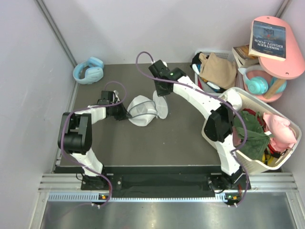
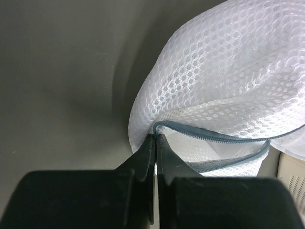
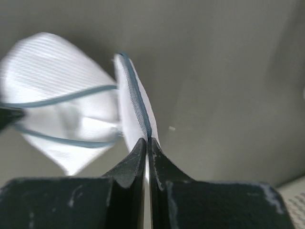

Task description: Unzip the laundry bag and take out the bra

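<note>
The laundry bag (image 1: 142, 114) lies mid-table, a round white mesh pouch with its blue-grey zip parted and its two halves spread. My left gripper (image 1: 127, 114) is shut on the bag's left rim. In the left wrist view the tips (image 2: 156, 137) pinch the mesh right where the zip (image 2: 214, 138) bends. My right gripper (image 1: 159, 95) is shut on the rim of the other half, which stands up on edge (image 3: 132, 95). The fingertips (image 3: 147, 140) meet on the zip tape, and the first half (image 3: 57, 62) blurs behind. The bra is hidden.
Blue headphones (image 1: 89, 70) lie at the back left. A small grey crate (image 1: 202, 83) with a tan cloth (image 1: 218, 69) stands at the back right. The big white basket (image 1: 252, 164) with a pink garment (image 1: 281, 129) crowds my right arm. A pink shelf (image 1: 286, 67) is beyond.
</note>
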Action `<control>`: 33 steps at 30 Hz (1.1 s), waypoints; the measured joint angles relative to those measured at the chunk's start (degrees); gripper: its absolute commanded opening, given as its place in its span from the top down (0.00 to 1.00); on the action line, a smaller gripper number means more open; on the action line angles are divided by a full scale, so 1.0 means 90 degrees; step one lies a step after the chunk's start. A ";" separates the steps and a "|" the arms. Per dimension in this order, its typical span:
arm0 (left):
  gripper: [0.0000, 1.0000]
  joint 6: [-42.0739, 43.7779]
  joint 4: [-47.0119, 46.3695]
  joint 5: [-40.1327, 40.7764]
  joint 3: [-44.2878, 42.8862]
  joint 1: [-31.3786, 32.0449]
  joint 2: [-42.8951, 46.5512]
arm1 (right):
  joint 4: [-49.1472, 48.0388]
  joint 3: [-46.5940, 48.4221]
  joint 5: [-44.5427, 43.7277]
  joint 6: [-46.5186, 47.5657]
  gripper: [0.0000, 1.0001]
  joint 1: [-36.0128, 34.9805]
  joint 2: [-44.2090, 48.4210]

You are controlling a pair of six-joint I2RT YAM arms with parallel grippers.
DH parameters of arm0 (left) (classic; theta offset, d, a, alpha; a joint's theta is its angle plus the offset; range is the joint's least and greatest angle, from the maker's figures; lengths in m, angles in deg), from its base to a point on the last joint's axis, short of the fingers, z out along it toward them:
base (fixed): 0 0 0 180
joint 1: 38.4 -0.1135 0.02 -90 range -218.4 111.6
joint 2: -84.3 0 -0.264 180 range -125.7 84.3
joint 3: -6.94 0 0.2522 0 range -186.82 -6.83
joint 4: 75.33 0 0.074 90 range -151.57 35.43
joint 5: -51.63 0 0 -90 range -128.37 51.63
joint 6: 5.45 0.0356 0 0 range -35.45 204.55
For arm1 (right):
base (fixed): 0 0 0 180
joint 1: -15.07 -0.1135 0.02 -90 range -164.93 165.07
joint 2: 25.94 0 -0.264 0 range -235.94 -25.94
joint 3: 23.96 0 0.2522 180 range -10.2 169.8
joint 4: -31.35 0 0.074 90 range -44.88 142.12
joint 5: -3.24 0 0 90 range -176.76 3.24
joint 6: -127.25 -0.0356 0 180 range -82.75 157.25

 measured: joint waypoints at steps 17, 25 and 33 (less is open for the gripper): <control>1.00 -0.0109 -0.0262 -0.0158 0.0000 -0.0002 -0.0107 | -0.3031 -0.0928 0.3099 -0.1452 1.00 -0.0537 -0.0430; 0.87 -0.0189 -0.0267 -0.0257 0.0000 -0.0007 -0.0136 | -0.3891 -0.1263 0.3531 -0.1916 1.00 -0.0537 -0.0886; 0.41 -0.0146 0.0172 -0.0046 0.0012 -0.0070 0.0437 | -0.4337 -0.1299 0.3475 -0.2132 0.94 -0.0534 -0.1086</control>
